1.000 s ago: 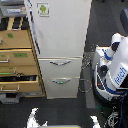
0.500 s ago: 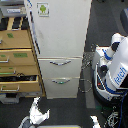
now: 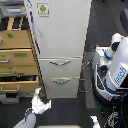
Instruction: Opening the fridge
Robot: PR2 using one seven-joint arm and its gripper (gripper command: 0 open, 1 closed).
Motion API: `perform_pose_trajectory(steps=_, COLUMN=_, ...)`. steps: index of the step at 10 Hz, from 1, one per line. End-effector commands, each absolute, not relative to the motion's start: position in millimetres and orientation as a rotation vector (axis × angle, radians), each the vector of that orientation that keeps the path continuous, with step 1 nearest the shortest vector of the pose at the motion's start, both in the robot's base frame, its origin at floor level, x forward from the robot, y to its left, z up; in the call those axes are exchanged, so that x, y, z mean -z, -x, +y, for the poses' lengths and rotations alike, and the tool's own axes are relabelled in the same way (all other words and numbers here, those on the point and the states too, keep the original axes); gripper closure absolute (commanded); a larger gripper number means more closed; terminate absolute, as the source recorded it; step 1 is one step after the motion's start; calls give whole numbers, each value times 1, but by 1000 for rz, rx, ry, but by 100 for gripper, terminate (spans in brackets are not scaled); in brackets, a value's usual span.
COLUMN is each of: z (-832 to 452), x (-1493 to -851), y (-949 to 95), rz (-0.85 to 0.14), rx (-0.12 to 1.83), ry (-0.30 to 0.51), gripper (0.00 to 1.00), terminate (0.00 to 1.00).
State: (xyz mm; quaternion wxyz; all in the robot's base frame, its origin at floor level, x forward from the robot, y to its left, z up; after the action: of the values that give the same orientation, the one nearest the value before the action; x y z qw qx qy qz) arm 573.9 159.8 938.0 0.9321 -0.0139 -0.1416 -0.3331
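Near the middle of the exterior view stands the fridge [image 3: 60,45], tall and white. Its big top door is closed, and a small green-and-white sticker [image 3: 43,8] sits near the top of that door. Under the door are two drawers, one above the other, each with a curved silver handle [image 3: 60,63]. Both drawers look closed.

At the bottom of the view, toward its left, the gripper [image 3: 41,104] pokes up from below on a grey arm. It is white and sits low, in front of the fridge's bottom corner. It looks apart from the fridge and holds nothing that I can see. The picture is too blurry to tell how wide its fingers are spread.

Just beside the fridge, on the view's left, is a tan wooden cabinet [image 3: 16,57] with some drawers pulled out. On the view's right stands a white and blue robot [image 3: 116,67], with dark floor [image 3: 70,107] between.
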Motion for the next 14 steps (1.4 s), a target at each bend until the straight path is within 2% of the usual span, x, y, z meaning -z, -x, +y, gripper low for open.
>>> perform_pose_trajectory(steps=1, z=187, x=-1004, y=-667, rz=-269, rx=457, ry=-16, gripper=0, terminate=0)
perform_pose_trajectory(steps=7, z=184, x=-1028, y=-751, rz=-226, rx=293, ry=44, gripper=0, terminate=0)
perform_pose_trajectory(steps=12, z=204, x=-1053, y=-788, rz=-233, rx=242, ry=3, gripper=0, terminate=0)
perform_pose_trajectory(steps=14, z=221, x=-1060, y=-807, rz=-225, rx=229, ry=-47, gripper=0, terminate=0)
